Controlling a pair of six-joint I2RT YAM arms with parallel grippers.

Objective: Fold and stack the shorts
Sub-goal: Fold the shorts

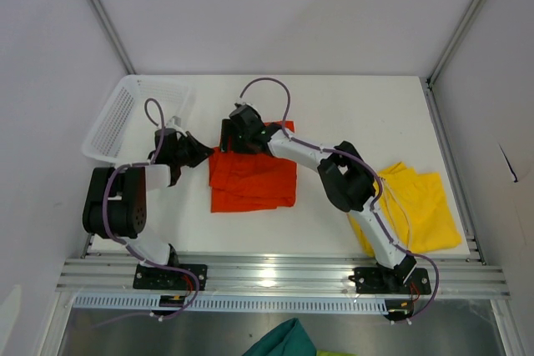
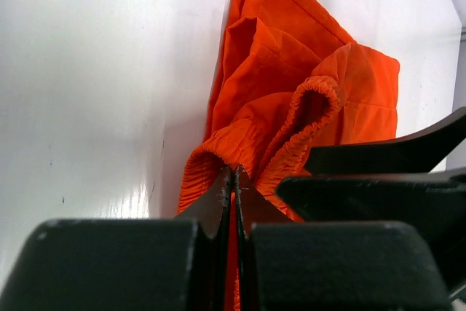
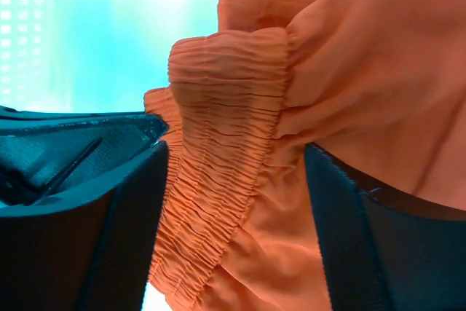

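Left end effector (image 1: 197, 154) is clamped on the waistband (image 2: 291, 132) of the orange shorts (image 1: 254, 181), which lie mid-surface. Right end effector (image 1: 236, 135) straddles the same waistband just beyond, fingers apart. Yellow shorts (image 1: 421, 206) lie near the right edge.

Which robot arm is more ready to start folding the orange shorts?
Left, probably. The left gripper is pinched shut on the orange shorts at their elastic edge, ready to lift. The right gripper has that edge between its fingers but stands open, so it holds nothing yet.
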